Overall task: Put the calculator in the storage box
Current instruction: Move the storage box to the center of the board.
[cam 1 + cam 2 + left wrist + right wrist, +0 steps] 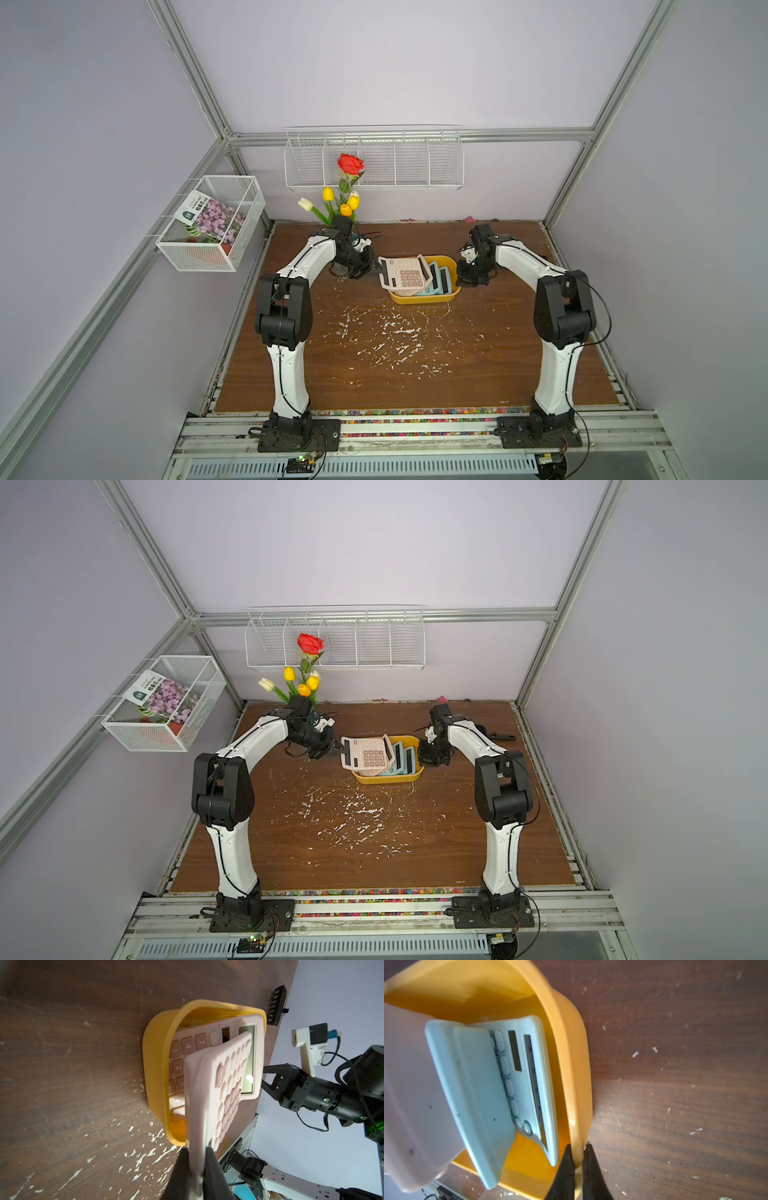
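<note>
Wood-grain brown laminate covers the worktop [316, 374], its middle scuffed with white chipped flecks. Ribbed aluminium rails [415, 428] run along the bottom edge of both top views.

Just below frame centre sits the storage box [424, 298], a shallow tub of glossy yellow plastic with rounded corners and a rolled rim. The left hand [197, 1150] is clamped on one smooth edge of the pink calculator [401, 272], a flat slab with rounded keys. The slab hangs tilted over the box's left half, its gripped end sticking out past the left wall. Beneath it, in the left wrist view, a second pink calculator [187, 1047] lies inside the tub, keys up. Two pale teal calculators [527, 1076] lean overlapped in the right half. The right hand [578, 1148] pinches the box's right rim, one black finger on each side of the wall.

Higher in the frame, flowers [350, 164], a red rose and yellow tulips, rise behind the left arm. Behind them a white wire rack [415, 166] with dividers hangs on the lilac back wall. A fine-mesh basket [216, 253] hangs at the left.
</note>
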